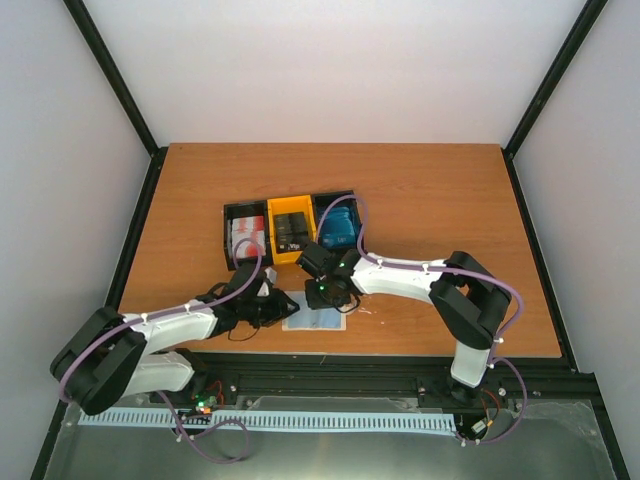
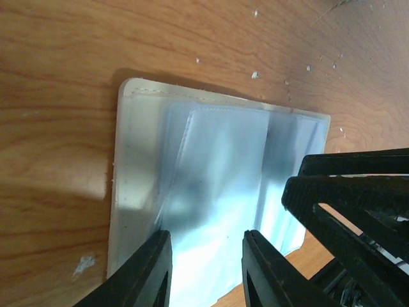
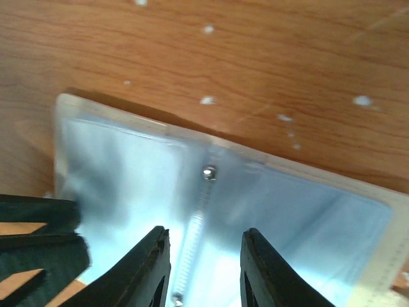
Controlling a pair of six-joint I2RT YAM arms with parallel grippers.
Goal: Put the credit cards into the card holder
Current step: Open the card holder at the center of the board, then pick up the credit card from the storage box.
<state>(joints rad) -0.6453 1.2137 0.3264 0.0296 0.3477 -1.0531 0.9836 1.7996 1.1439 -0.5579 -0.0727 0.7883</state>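
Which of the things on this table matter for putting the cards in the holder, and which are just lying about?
For the job: open card holder; red-and-white cards; black cards; blue cards.
Just there: black-and-yellow tray holding the cards; white specks.

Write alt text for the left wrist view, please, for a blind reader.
The card holder lies open on the wooden table, pale blue clear pockets facing up. The left gripper, open, frames its lower edge; black parts of the other arm intrude at right.
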